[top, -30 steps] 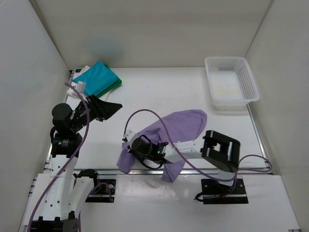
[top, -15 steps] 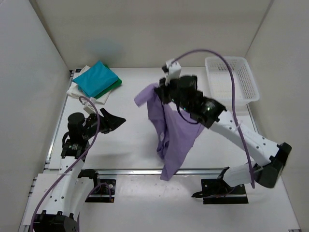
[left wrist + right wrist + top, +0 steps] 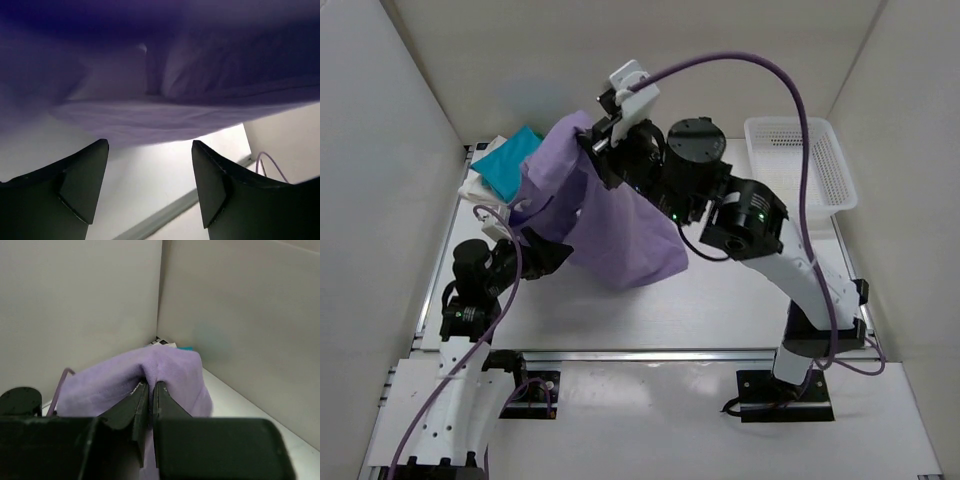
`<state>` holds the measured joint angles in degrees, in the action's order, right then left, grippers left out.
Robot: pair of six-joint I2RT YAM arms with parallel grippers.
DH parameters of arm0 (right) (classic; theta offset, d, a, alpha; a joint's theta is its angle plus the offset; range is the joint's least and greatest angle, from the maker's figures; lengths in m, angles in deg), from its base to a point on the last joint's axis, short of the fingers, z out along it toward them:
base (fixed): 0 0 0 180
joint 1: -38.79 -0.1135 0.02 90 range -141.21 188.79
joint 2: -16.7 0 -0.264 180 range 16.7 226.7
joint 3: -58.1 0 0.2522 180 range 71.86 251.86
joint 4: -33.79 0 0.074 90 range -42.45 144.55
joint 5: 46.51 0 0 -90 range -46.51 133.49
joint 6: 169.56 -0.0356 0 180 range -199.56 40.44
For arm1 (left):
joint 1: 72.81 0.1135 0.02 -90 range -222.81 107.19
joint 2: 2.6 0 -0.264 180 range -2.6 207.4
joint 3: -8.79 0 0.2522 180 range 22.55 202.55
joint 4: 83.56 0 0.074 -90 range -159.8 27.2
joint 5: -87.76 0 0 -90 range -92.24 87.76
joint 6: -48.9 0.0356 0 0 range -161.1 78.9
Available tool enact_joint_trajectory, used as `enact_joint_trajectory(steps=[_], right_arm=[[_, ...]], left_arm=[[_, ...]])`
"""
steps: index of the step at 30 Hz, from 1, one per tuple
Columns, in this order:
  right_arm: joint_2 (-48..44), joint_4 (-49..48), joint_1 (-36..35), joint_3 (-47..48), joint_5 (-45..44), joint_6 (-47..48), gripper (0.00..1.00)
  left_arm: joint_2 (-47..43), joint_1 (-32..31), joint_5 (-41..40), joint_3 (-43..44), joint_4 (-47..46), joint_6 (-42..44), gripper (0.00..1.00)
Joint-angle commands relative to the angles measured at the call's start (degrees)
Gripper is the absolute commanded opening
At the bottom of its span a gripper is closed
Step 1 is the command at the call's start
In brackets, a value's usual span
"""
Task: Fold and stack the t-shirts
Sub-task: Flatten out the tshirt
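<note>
arms: white links [image 3: 820, 290] | black joints [image 3: 745, 225] | purple cables [image 3: 735, 56] | black gripper fingers [image 3: 80, 185]

lavender shirt [image 3: 620, 225] hangs from R pincer, basket [image 3: 840, 180] far R corner

A white table [image 3: 720, 300] is enclosed on three sides by plain off-white panels: a back wall [image 3: 740, 70], a left wall [image 3: 380, 150] and a right wall [image 3: 910, 150]. A metal rail [image 3: 650, 352] is seen along the table's near edge. Soft, even light is cast, and a faint bluish patch [image 3: 535, 100] is seen on the back wall
</note>
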<state>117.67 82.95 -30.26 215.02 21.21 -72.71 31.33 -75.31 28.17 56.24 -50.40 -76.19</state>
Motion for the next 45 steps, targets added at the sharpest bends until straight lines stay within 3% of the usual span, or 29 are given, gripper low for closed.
enact_joint_trajectory(steps=[1, 3, 6, 8, 9, 11, 15, 17, 21, 26, 31, 36, 41, 43, 45], right_arm=[[-7.6, -2.5, -4.3, -2.6, -11.9, 4.0, 0.0], [-9.2, 2.5, -2.4, -3.3, -13.6, 1.7, 0.0], [-11.9, 11.6, 8.6, -7.3, -5.8, -10.5, 0.0], [-18.5, 7.2, 11.1, -20.3, -8.7, -12.8, 0.0], [-21.8, 0.4, 10.6, -32.5, -11.4, -12.7, 0.0], [-31.4, -5.7, 14.1, -50.0, -8.1, -14.7, 0.0], [-40.1, -6.7, 27.3, -62.2, 7.2, -19.9, 0.0], [-41.7, -5.6, 29.2, -66.2, 8.6, -20.5, 0.0], [-47.2, -6.0, 31.3, -78.4, 9.1, -22.2, 0.0], [-53.6, -7.8, 38.8, -90.0, 16.4, -25.0, 0.0], [-61.8, -5.7, 43.0, -102.3, 16.5, -28.5, 0.0], [-66.8, -4.3, 47.2, -107.2, 20.7, -27.9, 0.0], [-68.2, -5.3, 50.4, -108.4, 24.7, -27.5, 0.0], [-67.8, -5.1, 50.7, -108.3, 25.6, -26.8, 0.0], [-67.7, -5.2, 51.2, -107.9, 25.5, -26.7, 0.0]], left_arm=[[0.3, 0.0, -2.0, 5.2, 2.0, 2.5, 0.78], [1.4, -0.4, -1.9, 5.9, 1.7, 2.2, 0.77], [3.1, -0.7, -1.0, 6.0, 1.4, 2.6, 0.77], [4.2, -1.0, -2.5, 5.9, 2.4, 3.8, 0.77], [4.5, -1.4, -3.0, 5.2, 3.0, 4.4, 0.77], [3.1, -2.2, -4.3, 0.9, 2.6, 5.0, 0.77], [-3.6, -5.1, -3.2, -10.5, -1.7, 1.6, 0.8], [-4.2, -6.0, -3.9, -12.0, -1.6, 2.5, 0.88], [0.3, -9.4, -14.3, -10.4, 3.8, 6.4, 0.93], [7.9, -10.0, -14.0, -14.0, -1.5, 3.2, 0.93], [14.5, -13.7, -20.6, -14.8, -3.6, 4.8, 0.89], [17.7, -14.0, -23.4, -15.5, -4.0, 5.8, 0.86], [20.9, -14.8, -22.9, -17.5, -8.2, 5.5, 0.56], [20.3, -14.5, -22.1, -18.7, -9.8, 4.9, 0.35], [18.6, -14.6, -22.7, -18.1, -8.9, 4.5, 0.21]])
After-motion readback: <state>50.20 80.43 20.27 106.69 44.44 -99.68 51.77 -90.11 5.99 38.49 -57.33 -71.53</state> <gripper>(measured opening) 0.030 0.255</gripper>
